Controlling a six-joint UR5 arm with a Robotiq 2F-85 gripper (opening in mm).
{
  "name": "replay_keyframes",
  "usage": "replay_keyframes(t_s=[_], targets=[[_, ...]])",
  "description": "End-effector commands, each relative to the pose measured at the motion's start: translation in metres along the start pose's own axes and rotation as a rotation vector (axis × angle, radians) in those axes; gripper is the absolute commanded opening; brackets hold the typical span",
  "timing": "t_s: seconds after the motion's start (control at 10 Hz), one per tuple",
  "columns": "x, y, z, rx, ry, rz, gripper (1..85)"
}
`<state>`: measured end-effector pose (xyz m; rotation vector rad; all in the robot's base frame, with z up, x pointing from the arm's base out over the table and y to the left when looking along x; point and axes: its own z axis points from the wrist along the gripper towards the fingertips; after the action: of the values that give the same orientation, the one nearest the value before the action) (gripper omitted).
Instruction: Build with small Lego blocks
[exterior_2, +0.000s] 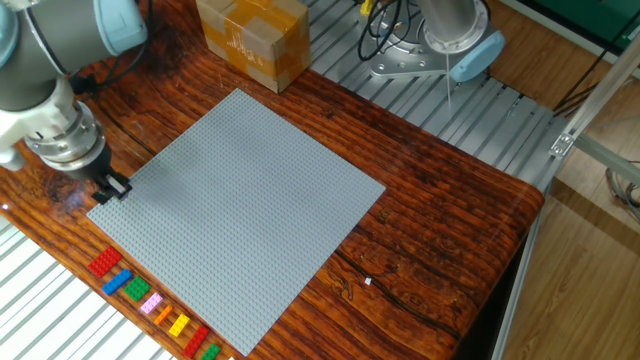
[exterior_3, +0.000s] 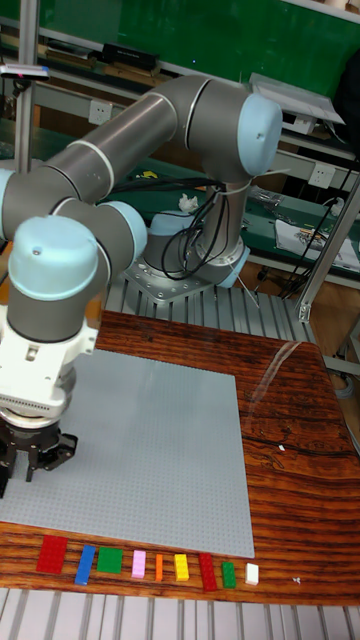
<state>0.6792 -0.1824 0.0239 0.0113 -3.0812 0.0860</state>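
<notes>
Item: baseplate, grey, bare; no stud occupied that I can see.
Item: small Lego blocks, a row on the desk just beside the baseplate's near edge; all loose.
Item: my pincer, over the baseplate's left corner, gripping nothing.
Status: build barely begun; every brick still to place.

Grey baseplate lay flat on the wooden counter. Cardboard box sat near the baseplate's far corner, apart from it.
</notes>
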Motion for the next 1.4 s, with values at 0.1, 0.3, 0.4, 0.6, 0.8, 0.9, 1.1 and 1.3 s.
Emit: replay_keyframes(t_s=[0.1, 0.3, 0.4, 0.6, 0.8, 0.9, 1.1, 1.3], targets=[[0.001, -0.013, 0.006, -0.042, -0.024, -0.070, 39.0], [-0.004, -0.017, 0.014, -0.069, -0.061, -0.084, 41.0], [-0.004, -0.022, 0.016, -0.070, -0.065, -0.097, 42.7], [-0.004, -0.027, 0.015, -0.073, -0.067, -0.104, 43.0], [-0.004, -0.031, 0.016, -0.081, -0.071, -0.120, 44.0], [-0.004, -0.030, 0.017, -0.087, -0.076, -0.120, 45.0], [-0.003, -0.030, 0.018, -0.093, -0.079, -0.120, 45.0], [-0.004, -0.029, 0.017, -0.099, -0.083, -0.121, 45.0]])
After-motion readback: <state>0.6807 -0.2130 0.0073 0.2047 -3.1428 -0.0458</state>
